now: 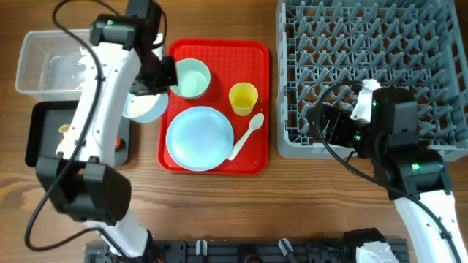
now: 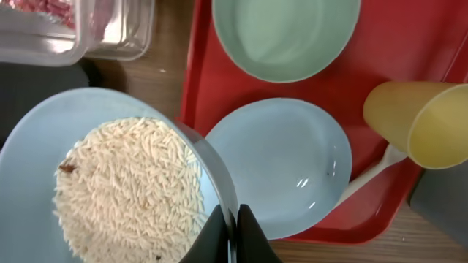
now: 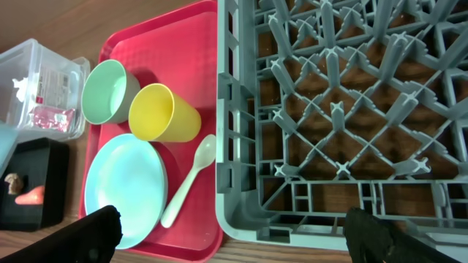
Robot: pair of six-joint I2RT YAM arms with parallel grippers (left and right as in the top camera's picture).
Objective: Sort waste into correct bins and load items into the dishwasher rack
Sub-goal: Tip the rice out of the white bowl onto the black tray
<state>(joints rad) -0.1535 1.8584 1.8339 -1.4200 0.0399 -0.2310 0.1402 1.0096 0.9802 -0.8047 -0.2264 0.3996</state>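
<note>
One bowl [image 2: 29,153] of rice [image 2: 124,186] is pinched by its rim in the left claw [image 2: 232,223].

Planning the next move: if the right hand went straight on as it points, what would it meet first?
Likely the large grey plastic dishwasher rack, at its corner wall beside the flat red tray; depth is unclear.

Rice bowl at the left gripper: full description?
Small round pale-blue bowl, smooth, plastic-looking, upright, holding a mound of white rice with one brown scrap. The left gripper has its fingers shut on the rim. It is between the red tray and the black tray; lifted or resting, can't tell.
</note>
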